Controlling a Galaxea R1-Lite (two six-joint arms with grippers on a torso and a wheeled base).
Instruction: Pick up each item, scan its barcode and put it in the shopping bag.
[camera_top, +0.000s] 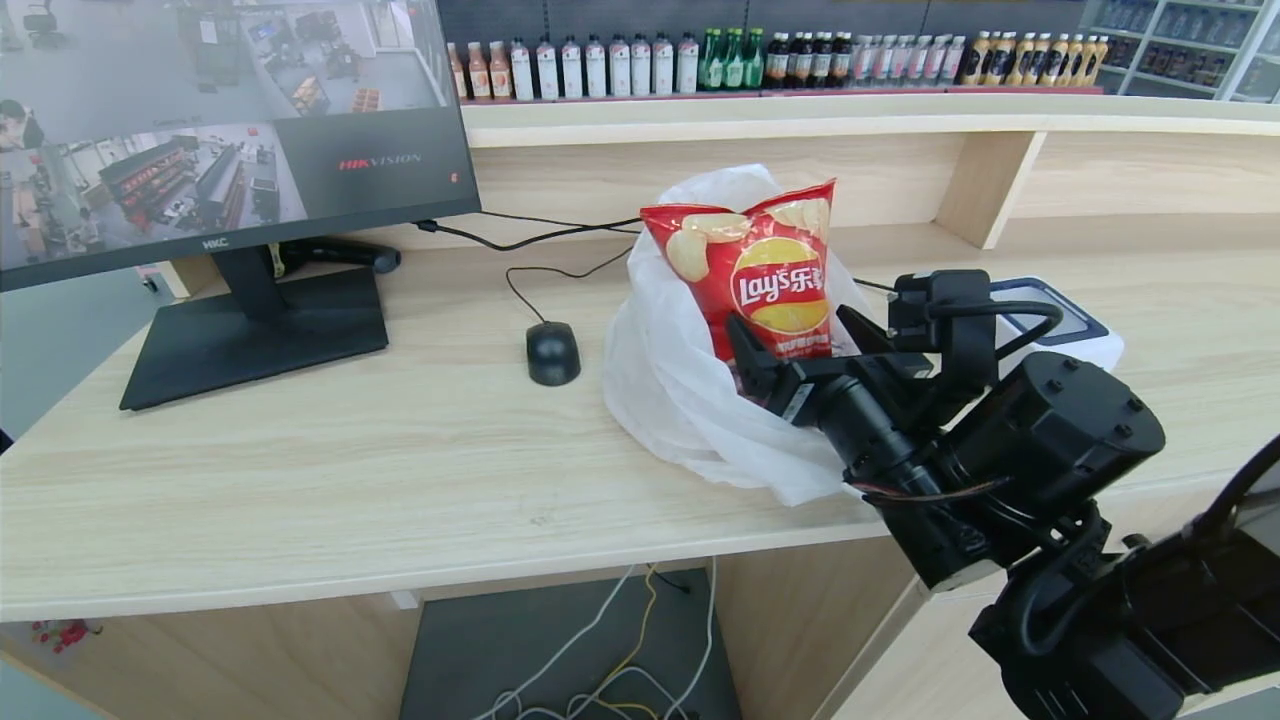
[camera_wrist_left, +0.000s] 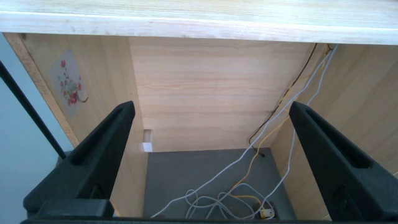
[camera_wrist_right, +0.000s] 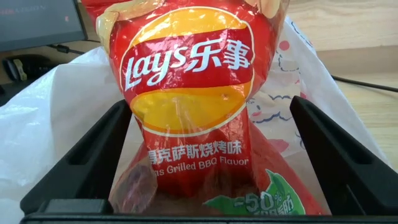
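Chips: a red bag of chips (camera_top: 772, 268) stands upright in the open mouth of the bag, just right of centre in the head view. Its top half rises above the plastic and its lower part is down inside.
Bag: a white plastic shopping bag (camera_top: 668, 385) is slumped on the desk at mid-frame, with the chips in it. In the right wrist view its film (camera_wrist_right: 56, 112) lies on both sides of the chips (camera_wrist_right: 186, 81).
Right gripper: the right gripper (camera_top: 795, 345) is at the mouth of the bag, lower right of centre. Its fingers are spread wide with the lower part of the chips between them. The right wrist view shows the gripper (camera_wrist_right: 211, 109) with a clear gap on one side of the chips. On the other side I cannot tell whether the finger touches them.
Left gripper: the left gripper (camera_wrist_left: 211, 109) has its fingers well apart with nothing between them. It faces the recess under the desk.
Desk: a pale wooden desk (camera_top: 350, 470) spans the middle of the head view.
Monitor: a monitor (camera_top: 200, 120) on a black stand sits at upper left.
Mouse: a black mouse (camera_top: 553, 352) sits near the bag, on its left.
Scanner: a white box with a dark top (camera_top: 1065, 325) sits at right, partly behind the right arm.
Bottles: a row of bottles (camera_top: 750, 60) runs along the top edge.
Cables: loose cables (camera_wrist_left: 236, 186) lie in the recess, seen at bottom centre in the head view (camera_top: 600, 670).
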